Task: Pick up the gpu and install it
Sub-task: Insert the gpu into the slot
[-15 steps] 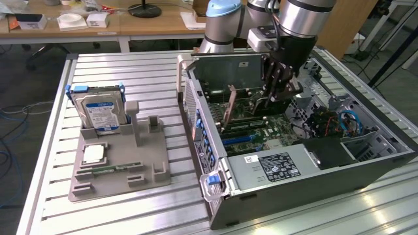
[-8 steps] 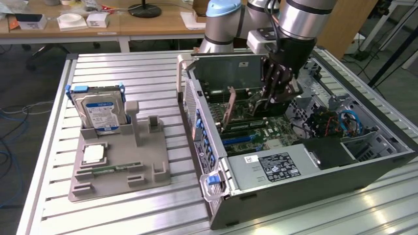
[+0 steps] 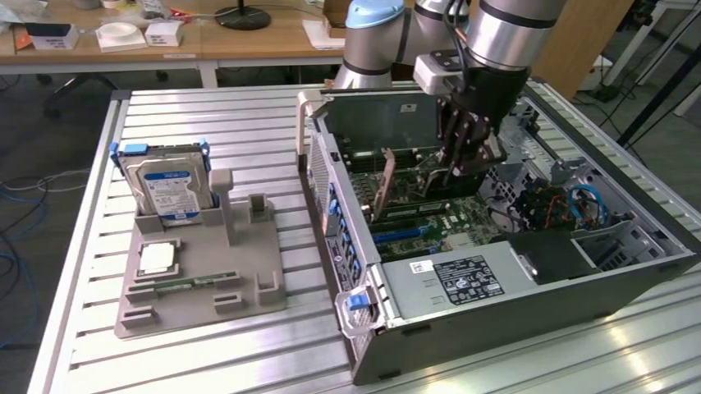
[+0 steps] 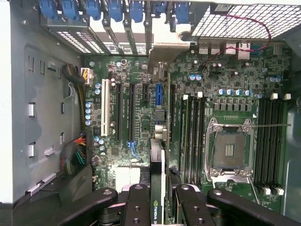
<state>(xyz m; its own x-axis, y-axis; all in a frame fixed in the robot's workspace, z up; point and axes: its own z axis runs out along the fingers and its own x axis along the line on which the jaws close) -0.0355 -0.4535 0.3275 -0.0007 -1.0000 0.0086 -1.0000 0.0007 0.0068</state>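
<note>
A slatted metal table (image 3: 186, 123) carried an open desktop computer case (image 3: 570, 287) lying on its side, with the motherboard (image 3: 438, 222) exposed. The robot arm (image 3: 515, 33) reached down into the case from above.

The gripper (image 3: 469, 160) was held inside the case, above the motherboard. In the wrist view, the gripper (image 4: 162, 197) was seen clamped on the gpu (image 4: 157, 179), its black fingers (image 4: 136, 205) pressed against either face of the thin card. The card was held on edge, with green lettering visible on its dark board. It hung over the row of expansion slots (image 4: 134, 113), close to the board, between the long black slots and the memory slots (image 4: 193, 132). Whether the card's edge touched a slot could not be told.

An empty processor socket (image 4: 229, 150) with its metal frame lay beyond the memory slots. Blue retention clips (image 4: 94, 8) lined the rear edge of the case.

Toward the exterior view's left, well apart from the case, a grey parts holder (image 3: 197, 279) rested on the table. A silver hard drive (image 3: 167, 189) with a blue and white label stood upright in it. A slim green memory stick (image 3: 186, 285) lay flat nearer the holder's front, just beside a small square chip (image 3: 157, 258).

In the background stood a wooden desk (image 3: 252, 37) with small white boxes (image 3: 121, 34) on it.
</note>
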